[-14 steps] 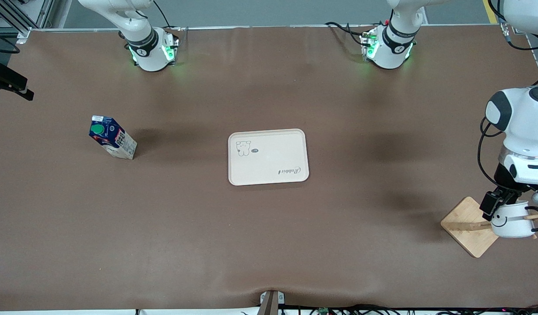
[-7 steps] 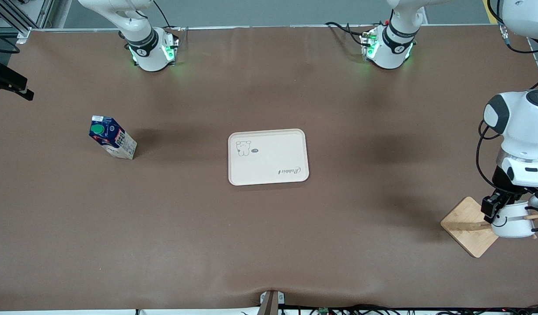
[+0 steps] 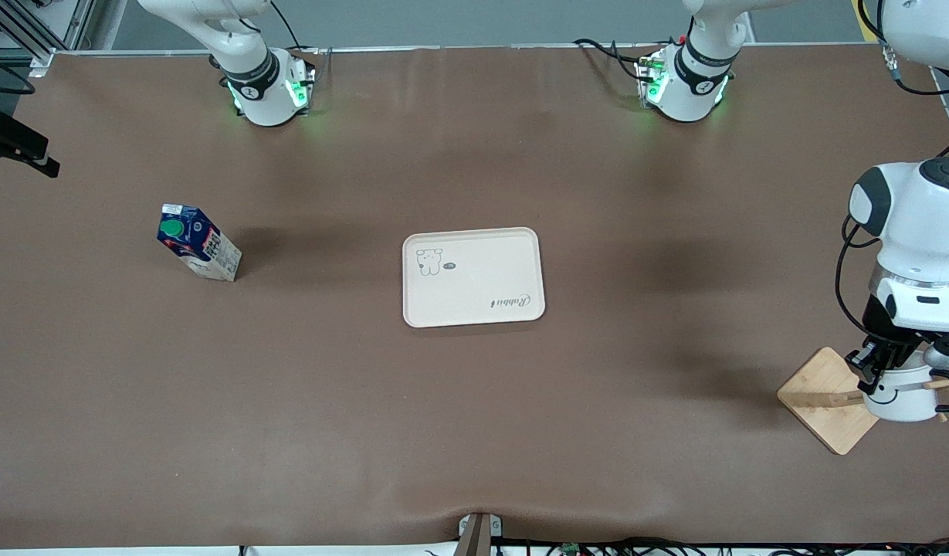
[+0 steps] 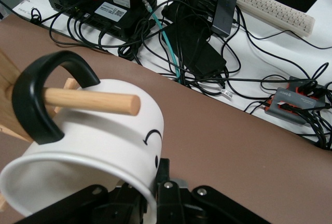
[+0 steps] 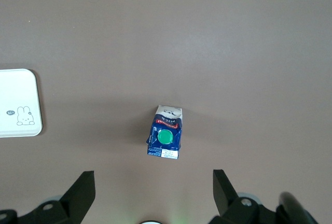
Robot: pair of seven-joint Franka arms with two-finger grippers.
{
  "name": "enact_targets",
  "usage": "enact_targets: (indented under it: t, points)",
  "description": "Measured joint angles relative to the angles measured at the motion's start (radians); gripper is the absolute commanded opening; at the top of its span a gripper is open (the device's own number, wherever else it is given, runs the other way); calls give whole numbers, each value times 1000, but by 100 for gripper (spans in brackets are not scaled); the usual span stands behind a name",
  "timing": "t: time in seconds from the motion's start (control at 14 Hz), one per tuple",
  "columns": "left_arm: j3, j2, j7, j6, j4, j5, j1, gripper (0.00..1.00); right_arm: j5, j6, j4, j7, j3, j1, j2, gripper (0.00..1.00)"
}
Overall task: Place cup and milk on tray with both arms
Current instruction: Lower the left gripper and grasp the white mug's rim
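The white smiley cup (image 3: pixel 903 390) hangs by its black handle on a wooden peg (image 4: pixel 93 101) at the left arm's end of the table. It only looks tipped over in the left wrist view (image 4: pixel 98 146). My left gripper (image 3: pixel 876 371) straddles its rim, one finger inside and one outside, shut on the wall (image 4: pixel 153 203). The blue and white milk carton (image 3: pixel 198 251) stands toward the right arm's end. My right gripper (image 5: pixel 154 195) is open high over the milk (image 5: pixel 166 138); its fingers show at the left edge of the front view. The beige tray (image 3: pixel 474 276) lies mid-table.
The peg belongs to a wooden stand with a square base (image 3: pixel 825 401), close to the table's edge at the left arm's end. A corner of the tray (image 5: pixel 18 102) shows in the right wrist view. Cables and electronics (image 4: pixel 197 37) lie off the table.
My left gripper has come down lower onto the cup's rim, covering more of the smiley face. The cup, milk and tray have not moved.
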Motion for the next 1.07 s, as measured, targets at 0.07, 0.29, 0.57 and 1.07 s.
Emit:
enact_targets:
  t: [0.07,0.29,0.57,1.07]
  points:
    - [0,0,0,0,2,14,-1,0,0,0,0,0,0,0,0,100]
    - [0,0,4,-1,9,65,-3,0,0,0,0,0,0,0,0,100]
    - [-30,-7,31,-99,52,71,-5,0,0,0,0,0,0,0,0,100]
    - [-140,-43,31,-415,187,71,-14,0,0,0,0,0,0,0,0,100]
